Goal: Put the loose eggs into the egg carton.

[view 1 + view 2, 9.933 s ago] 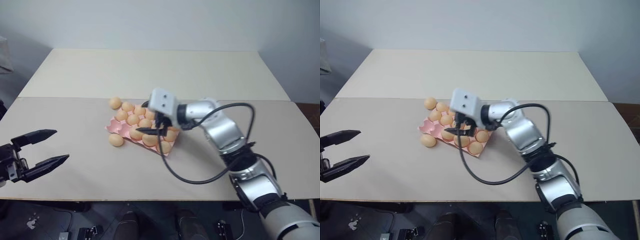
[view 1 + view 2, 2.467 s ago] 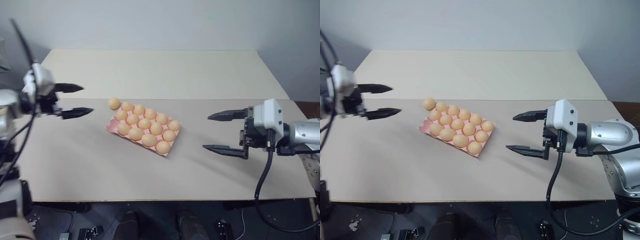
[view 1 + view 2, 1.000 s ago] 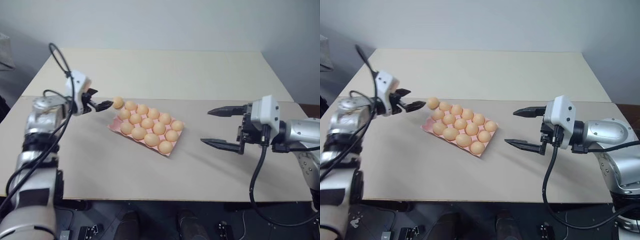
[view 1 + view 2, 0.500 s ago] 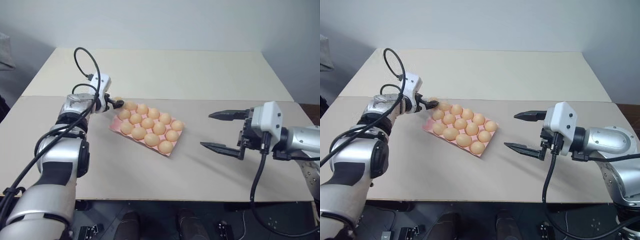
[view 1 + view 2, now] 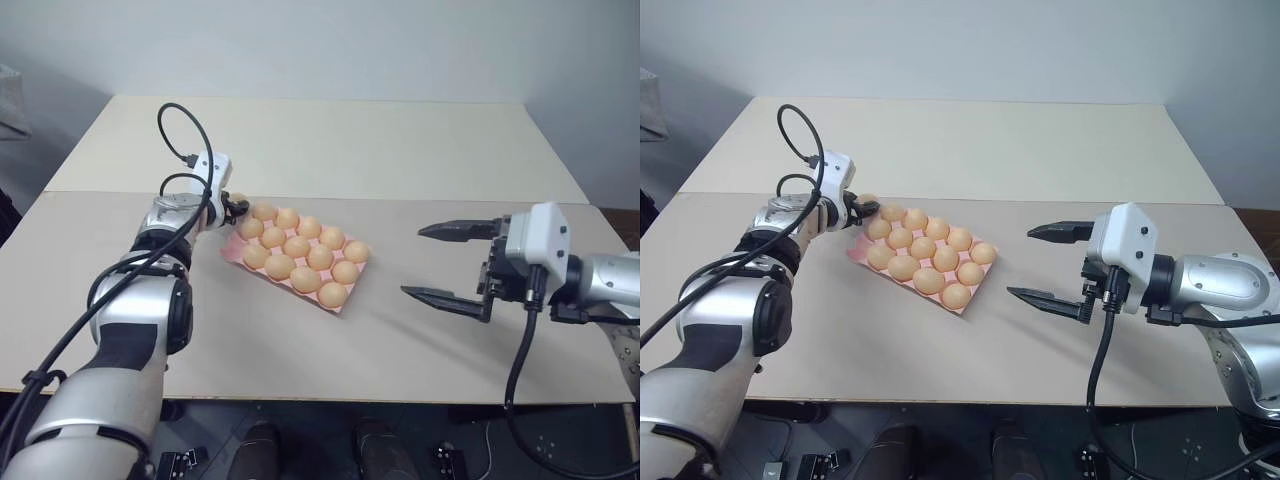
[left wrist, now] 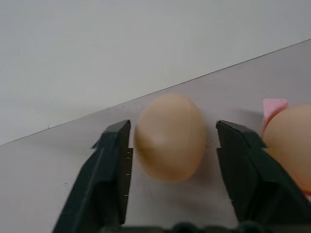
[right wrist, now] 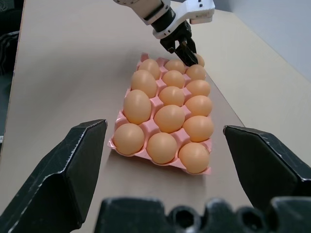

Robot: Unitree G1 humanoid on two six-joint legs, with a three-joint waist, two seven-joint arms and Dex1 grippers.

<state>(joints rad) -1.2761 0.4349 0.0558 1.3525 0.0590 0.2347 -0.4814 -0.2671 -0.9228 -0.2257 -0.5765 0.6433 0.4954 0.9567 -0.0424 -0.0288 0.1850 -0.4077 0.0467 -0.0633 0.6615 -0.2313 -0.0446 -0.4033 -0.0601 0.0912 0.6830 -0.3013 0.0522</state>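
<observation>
The left gripper (image 6: 170,145) brackets the one loose egg (image 6: 169,137): one black finger (image 6: 115,165) looks to be against the shell, the other (image 6: 243,165) stands slightly off it, so the jaws are partly drawn in around the egg but I would not call it a firm hold yet. They straddle the egg's widest part, which suits a squeeze that will not let it roll away. That egg lies on the table (image 5: 400,150) just off the 10 o'clock corner of the pink egg carton (image 5: 238,257); every cup that shows already holds an egg, except for a free one at the left end. At about 3 o'clock from the carton, well apart from it, the right gripper (image 5: 1045,265) hovers with its fingers spread wide and nothing between them, likely parked out of the way.
</observation>
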